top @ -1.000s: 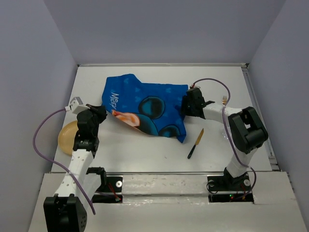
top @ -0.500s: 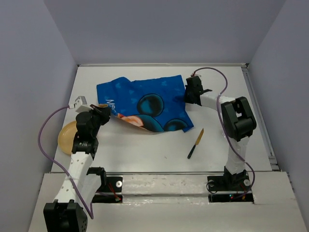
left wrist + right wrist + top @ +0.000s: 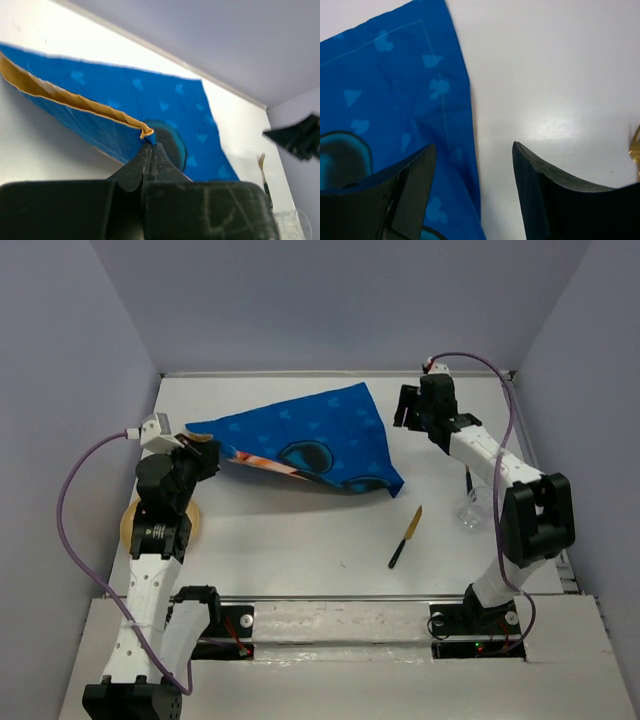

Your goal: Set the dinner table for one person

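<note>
The blue Mickey-print placemat (image 3: pixel 320 440) lies partly spread on the white dinner table (image 3: pixel 300 550), with its near-left corner lifted. My left gripper (image 3: pixel 205 453) is shut on that corner. The left wrist view shows the fingertips pinching the blue and orange hem (image 3: pixel 146 133). My right gripper (image 3: pixel 403 412) is open and empty just past the placemat's far right edge. In the right wrist view the cloth edge (image 3: pixel 455 100) runs between the open fingers (image 3: pixel 417 175), above bare table (image 3: pixel 545 75).
A black-handled knife (image 3: pixel 405 537) lies right of centre. A clear glass (image 3: pixel 475 508) and a fork (image 3: pixel 263 170) sit by the right arm. A tan plate (image 3: pixel 130 525) lies under the left arm. Walls enclose the table.
The left gripper lifted its corner, stretching the placemat out. The right gripper moved toward the far right and now stands open beside the cloth edge.
</note>
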Available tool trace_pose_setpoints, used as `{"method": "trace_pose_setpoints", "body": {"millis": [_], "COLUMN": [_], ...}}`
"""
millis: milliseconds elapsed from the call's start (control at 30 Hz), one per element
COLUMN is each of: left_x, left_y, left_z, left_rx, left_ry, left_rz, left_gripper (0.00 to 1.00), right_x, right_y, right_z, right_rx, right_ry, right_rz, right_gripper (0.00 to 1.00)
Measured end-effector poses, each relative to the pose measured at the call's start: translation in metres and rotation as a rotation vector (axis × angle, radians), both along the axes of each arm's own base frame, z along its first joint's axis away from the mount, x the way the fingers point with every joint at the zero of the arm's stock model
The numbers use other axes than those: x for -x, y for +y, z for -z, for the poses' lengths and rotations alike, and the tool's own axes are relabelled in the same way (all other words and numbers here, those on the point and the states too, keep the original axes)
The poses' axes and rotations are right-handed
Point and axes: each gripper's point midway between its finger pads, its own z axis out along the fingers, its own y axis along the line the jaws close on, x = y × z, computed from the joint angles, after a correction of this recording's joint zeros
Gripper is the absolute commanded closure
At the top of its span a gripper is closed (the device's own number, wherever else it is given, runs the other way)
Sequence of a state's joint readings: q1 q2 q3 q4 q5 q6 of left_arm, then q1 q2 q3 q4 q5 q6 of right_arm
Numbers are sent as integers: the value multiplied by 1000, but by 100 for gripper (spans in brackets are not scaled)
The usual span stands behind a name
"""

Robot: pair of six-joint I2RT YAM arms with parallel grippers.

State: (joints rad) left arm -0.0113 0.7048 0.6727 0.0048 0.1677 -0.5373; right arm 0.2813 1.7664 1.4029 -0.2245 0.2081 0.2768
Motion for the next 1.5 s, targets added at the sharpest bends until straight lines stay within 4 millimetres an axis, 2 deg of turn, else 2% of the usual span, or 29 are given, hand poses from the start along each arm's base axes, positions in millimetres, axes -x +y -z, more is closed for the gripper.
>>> {"method": "trace_pose_setpoints", "body": {"millis": [33, 100, 200, 300, 333, 433, 500, 667, 767, 867, 967, 1200, 1233, 1500], "left_x": [-1, -3, -4, -13, -18, -16, -8, -1, -1, -1, 2, 11, 12, 17], "left_y": [3, 5, 0, 5, 10, 17, 16, 13, 10, 7, -2, -18, -19, -27], "left_z": [-13, -38, -61, -90, -106, -131, -128, -67, -38, -17, -15, -27, -27, -31], "left_rx": [-15, -10, 36, 46, 43, 38, 42, 46, 49, 53, 55, 55, 52, 42], "left_ry": [-22, -78, -132, -160, -181, -246, -272, -184, -130, -85, -85, -127, -130, -147], "left_rz": [-12, -25, -9, -33, -56, -83, -82, -67, -55, -42, -9, 50, 55, 82], "left_gripper": [100, 100, 100, 100, 100, 100, 100, 100, 100, 100, 100, 100, 100, 100], "right_x": [14, 43, 77, 91, 97, 110, 126, 173, 198, 214, 225, 237, 239, 241], "right_y": [4, 12, 21, 31, 35, 42, 51, 61, 70, 84, 91, 77, 78, 95], "right_z": [-2, 8, 47, 82, 93, 103, 108, 118, 118, 113, 113, 138, 143, 145], "right_rx": [-38, -111, -178, -217, -225, -244, -254, -265, -261, -257, -261, -195, -177, -114], "right_ry": [-4, 23, 121, 228, 262, 298, 313, 347, 352, 342, 342, 406, 416, 411], "right_rz": [-22, -71, -114, -143, -152, -170, -187, -188, -195, -210, -211, -122, -112, -116], "right_gripper": [29, 25, 23, 24, 24, 26, 28, 36, 37, 38, 39, 41, 41, 48]}}
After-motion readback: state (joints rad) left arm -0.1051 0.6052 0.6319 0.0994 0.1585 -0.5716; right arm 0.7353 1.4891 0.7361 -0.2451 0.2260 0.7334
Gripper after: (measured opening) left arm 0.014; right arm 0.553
